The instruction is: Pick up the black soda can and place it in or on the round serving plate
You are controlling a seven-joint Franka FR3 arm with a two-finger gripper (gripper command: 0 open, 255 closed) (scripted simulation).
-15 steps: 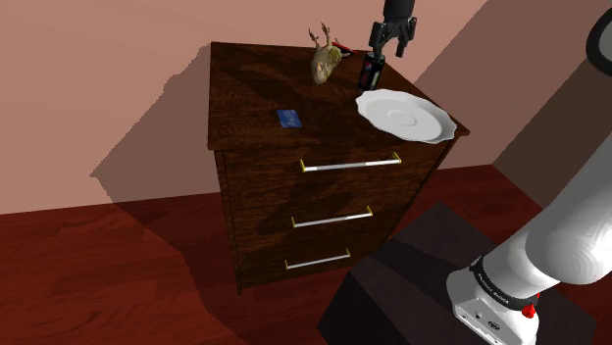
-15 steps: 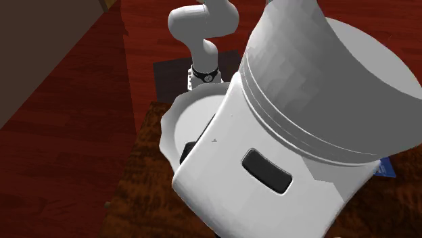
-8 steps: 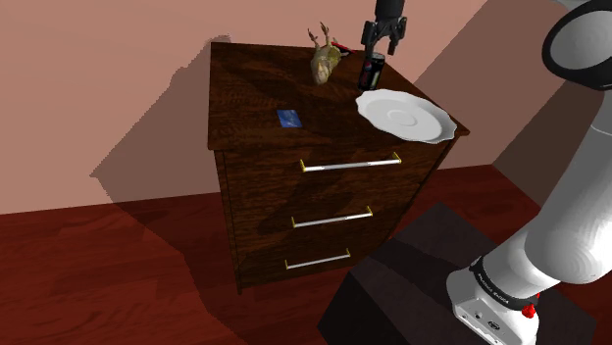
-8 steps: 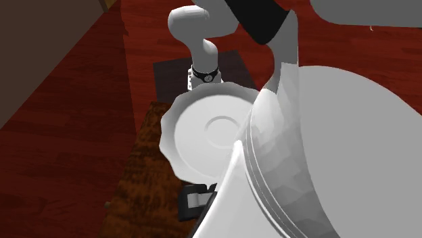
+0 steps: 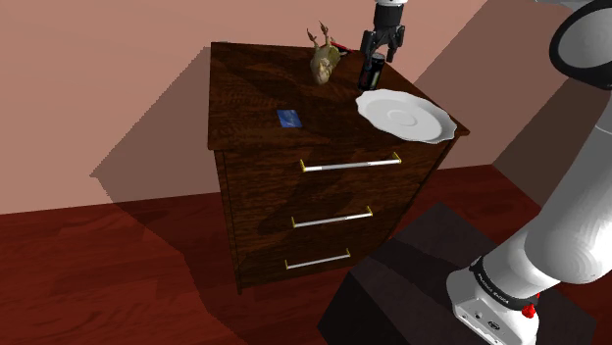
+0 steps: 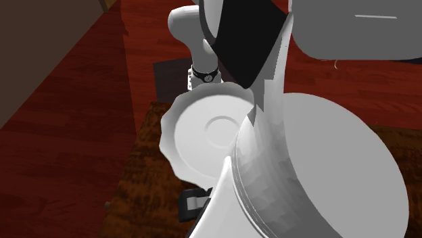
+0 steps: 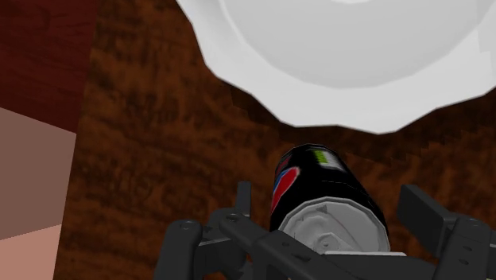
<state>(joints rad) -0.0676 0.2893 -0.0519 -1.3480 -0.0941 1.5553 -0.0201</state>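
Note:
The black soda can point(image 5: 372, 71) stands upright on the dark wooden dresser point(image 5: 245, 88), just behind the white scalloped round plate point(image 5: 405, 115). My gripper point(image 5: 382, 47) hangs directly over the can, open. In the wrist view the can point(image 7: 318, 191), with a red and blue logo and a silver top, sits between the spread fingers point(image 7: 242, 199), which do not touch it; the gripper point(image 7: 327, 197) is centred on it. The plate point(image 7: 350, 56) lies just beyond the can. In the second exterior view the plate point(image 6: 203, 135) is partly hidden by my white arm point(image 6: 304, 176).
A tan antlered figurine point(image 5: 325, 61) stands close to the can on the shoulder view's left, with a small red item point(image 5: 343, 45) behind it. A small blue card point(image 5: 288, 119) lies mid-dresser. The pink wall rises right behind the dresser; the plate reaches the dresser's near corner.
The gripper has shifted a little toward the shoulder view's left and now sits squarely over the can. It has stayed open; can and plate have not moved.

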